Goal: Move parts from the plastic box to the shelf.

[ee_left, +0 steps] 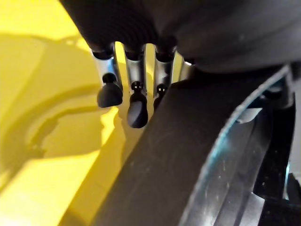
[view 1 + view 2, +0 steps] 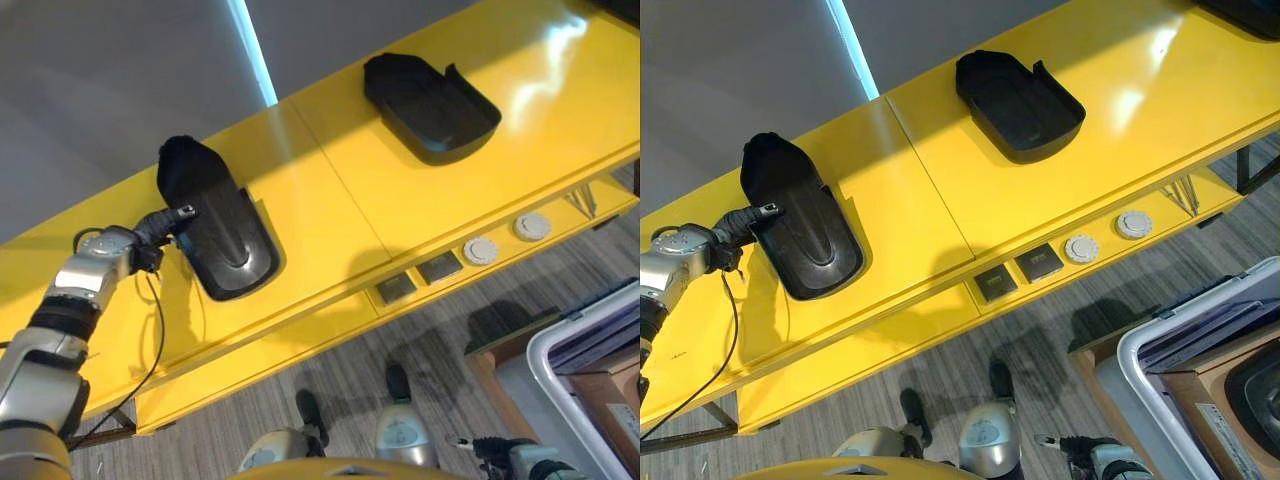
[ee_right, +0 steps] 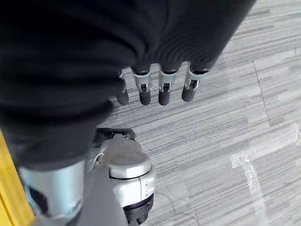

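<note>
glossy yellow shelf; left hand beside moulded black part.

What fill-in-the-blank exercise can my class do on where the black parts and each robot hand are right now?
1. Three black parts lie on the ____ shelf.
2. The left robot hand touches the ____ black part, not the farther black parts.
3. The right robot hand hangs above the ____.

Missing words: yellow; nearer; floor

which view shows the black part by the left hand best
The right eye view: the whole black part lies on the yellow shelf, left hand at its edge. The left wrist view gives only its rim, close up.
</note>
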